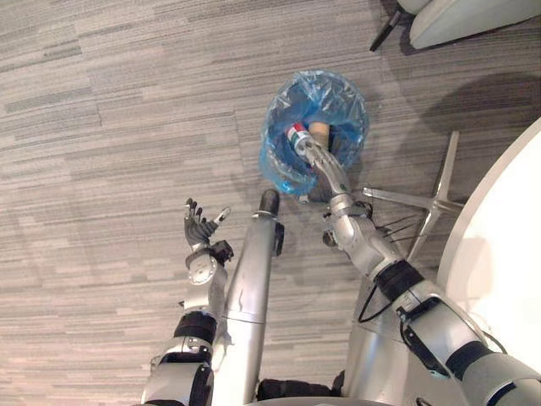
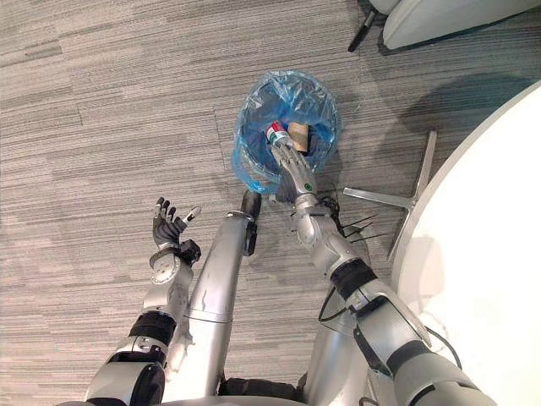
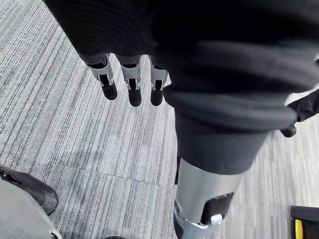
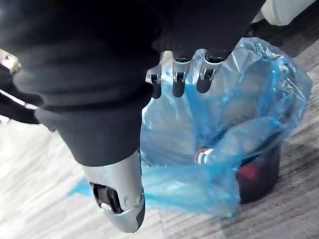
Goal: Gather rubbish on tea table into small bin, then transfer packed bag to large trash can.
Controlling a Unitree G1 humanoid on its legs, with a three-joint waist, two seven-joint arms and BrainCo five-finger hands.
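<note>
Left side first: the left hand (image 1: 199, 228) is raised over the floor at the near left, palm turned down. Its fingers (image 3: 133, 89) are straight and fanned apart, and it's holding nothing and touching nothing.

Further right and farther off, the right arm stretches out so the right hand (image 1: 319, 165) sits over the near rim of the small dark bin (image 4: 269, 174). The bin is lined with a blue see-through plastic bag (image 1: 279, 161). In the wrist view the right hand's fingers (image 4: 178, 82) are straight and side by side with nothing in them, just hanging above the bag's opening.

The rubbish is already in the bin: a bottle with a red-and-white band (image 1: 296, 135) and a tan cardboard-looking piece (image 1: 319, 129) beside it. From the head views the fingertips end right at the bottle, and I honestly can't tell if they touch it. The crumpled bag hides most of the bin's wall. There's a reddish blob low down inside that I can't make out.

The bin stands on a grey striped carpet floor (image 1: 101, 110). Right of it is a silver star-shaped metal base (image 1: 431, 203), then the white round desk (image 1: 507, 254), cut off by the right edge. A pale chair (image 1: 465, 21) peeks in at the far right, mostly cropped.
</note>
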